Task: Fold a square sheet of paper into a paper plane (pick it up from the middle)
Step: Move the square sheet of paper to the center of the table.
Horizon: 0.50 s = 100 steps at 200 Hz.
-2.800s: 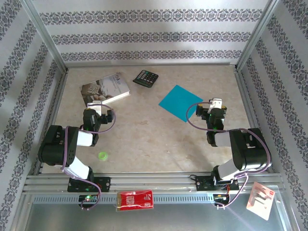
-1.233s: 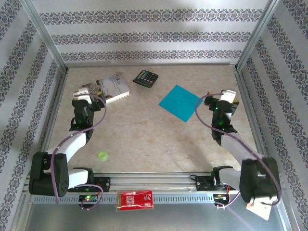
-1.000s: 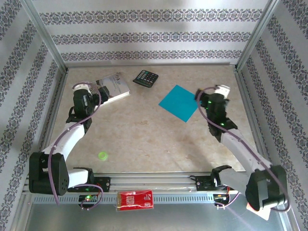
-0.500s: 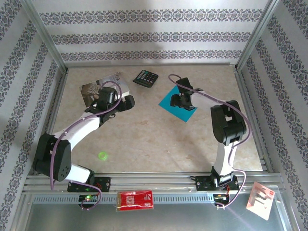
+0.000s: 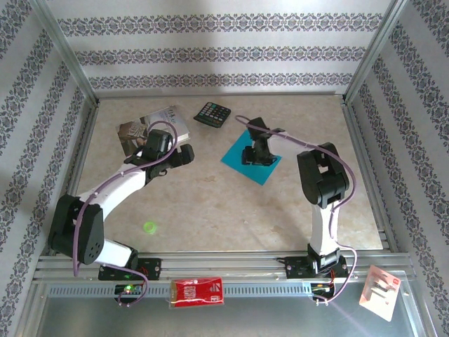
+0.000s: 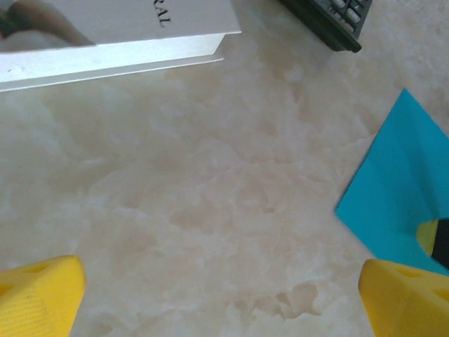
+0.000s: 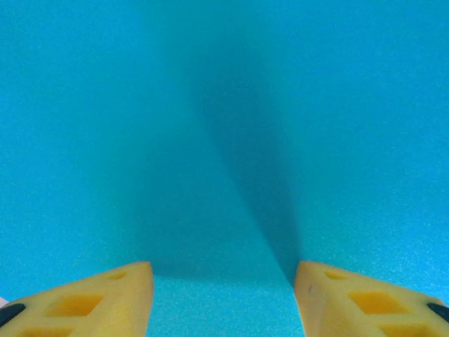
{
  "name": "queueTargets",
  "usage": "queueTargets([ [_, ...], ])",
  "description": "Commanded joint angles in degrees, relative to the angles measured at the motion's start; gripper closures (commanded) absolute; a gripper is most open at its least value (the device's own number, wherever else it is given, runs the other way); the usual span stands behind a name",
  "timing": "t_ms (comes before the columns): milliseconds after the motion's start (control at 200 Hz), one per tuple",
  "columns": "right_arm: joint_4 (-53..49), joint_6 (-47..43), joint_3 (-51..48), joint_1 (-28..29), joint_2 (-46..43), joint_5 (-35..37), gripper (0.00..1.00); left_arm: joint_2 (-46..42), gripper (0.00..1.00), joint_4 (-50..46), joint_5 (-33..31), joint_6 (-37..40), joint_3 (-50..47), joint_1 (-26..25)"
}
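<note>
The blue sheet of paper lies flat on the surface, just right of centre in the overhead view and turned like a diamond, one corner toward the calculator above it. Being square, it has no long axis to line up with.

The right claw is planted on the middle of the sheet. From its own camera the sheet runs to every edge, and the claw has its two yellow tips part-way apart with paper between them. A darker ridge rises from the right-hand tip, perhaps the paper buckling — no firm pinch is evident.

The left claw stands spread wide over bare surface, left of the sheet's left corner and apart from it, with the book to its upper left. So the right arm is plainly nearer — the pinch at the middle looks like its job.
</note>
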Motion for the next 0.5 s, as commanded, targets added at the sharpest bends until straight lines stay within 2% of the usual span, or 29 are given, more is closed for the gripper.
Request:
queueTargets([
  [0, -4.26, 4.04, -5.02, 7.28, -0.15, -6.36, 0.43, -3.30, 0.00, -3.97, -1.15, -2.03, -1.95, -0.50],
  [125, 1.76, 11.70, -6.89, 14.31, -2.72, -10.86, 0.41, -5.53, 0.00, -5.49, 1.25, -5.06, -3.68, -0.50],
  [235, 11.00, 17.60, -7.12, 15.96, -6.11, -16.19, 0.38, -7.20, 0.03, -6.67, 3.30, -7.81, -4.85, -1.05],
  [360, 11.73, 17.48, -5.90, 13.17, -12.93, -14.89, 0.33, -7.15, 0.03, -8.92, 2.43, -8.85, -3.92, -4.59],
  [495, 9.60, 13.26, -10.42, 4.25, -22.83, -11.77, 0.29, -1.38, 0.00, -16.98, -1.66, -4.94, 1.99, -10.68],
])
